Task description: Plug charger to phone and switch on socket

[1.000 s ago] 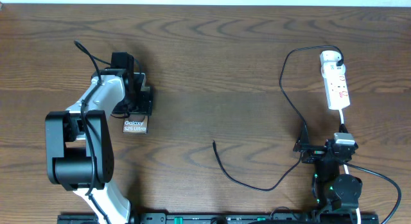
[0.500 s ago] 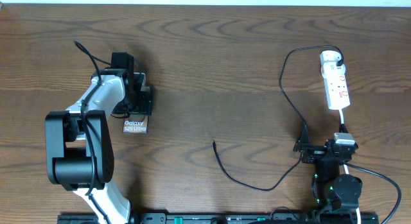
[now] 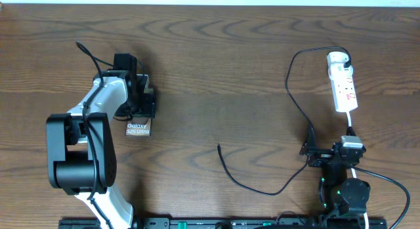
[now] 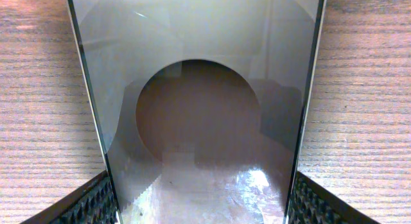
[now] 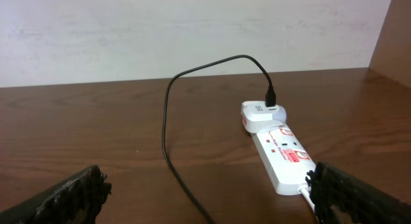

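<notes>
The brown table (image 3: pixel 216 52) carries everything. The left arm (image 3: pixel 85 144) rises from the near left edge and stretches its white link away toward the far side, wrist bent down over the phone (image 3: pixel 138 128). The right arm (image 3: pixel 341 180) sits folded at the near right, wrist facing the far wall.

The socket (image 3: pixel 344 86) lies far right, lengthwise from far to near; its switches are too small to read. The phone lies left of centre; from above only its near end with the pale printed strip shows, the rest hidden under the wrist.

The left pincer (image 4: pixel 202 185) is clenched on the phone, its pads (image 4: pixel 90 205) against both long edges; the glossy face fills that view and runs off the frame. The right pincer (image 5: pixel 207 176) is released, fingers (image 5: pixel 70 198) wide apart and cut off by the frame.

The charger (image 5: pixel 165 121) runs from the socket's far end, past the right arm; its plug tip (image 3: pixel 218 145) lies free mid-table, well apart from the phone.
</notes>
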